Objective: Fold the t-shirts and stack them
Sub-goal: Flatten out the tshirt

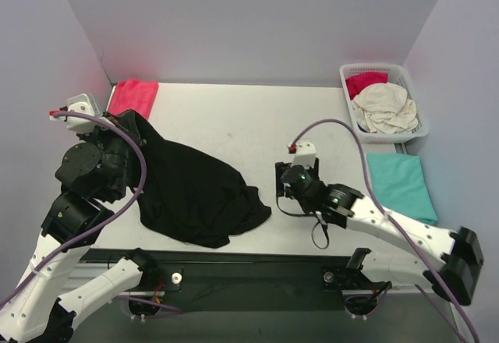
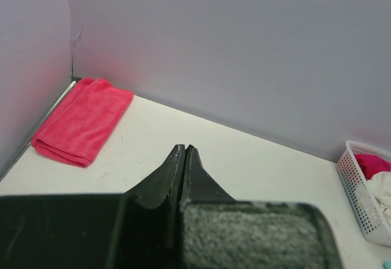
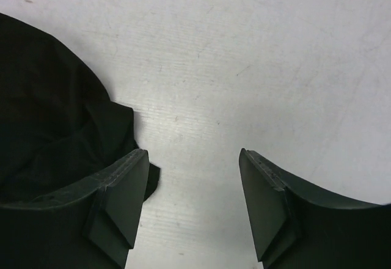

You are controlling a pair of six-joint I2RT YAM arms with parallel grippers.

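A black t-shirt (image 1: 195,195) lies crumpled on the white table, left of centre. One corner rises to my left gripper (image 1: 131,125), whose fingers are shut on the cloth. In the left wrist view that gripper (image 2: 184,148) shows its tips pressed together. My right gripper (image 1: 282,183) stands open just right of the shirt's edge. The right wrist view has the gripper (image 3: 194,156) over bare table with nothing between its fingers, and the black t-shirt (image 3: 55,110) to its left.
A folded red towel (image 1: 134,96) (image 2: 82,119) lies in the back left corner. A folded teal shirt (image 1: 399,185) rests at the right. The white lattice basket (image 1: 382,68) (image 2: 354,183) at the back right holds cream cloth (image 1: 383,107) and red cloth (image 1: 365,82). Walls close three sides.
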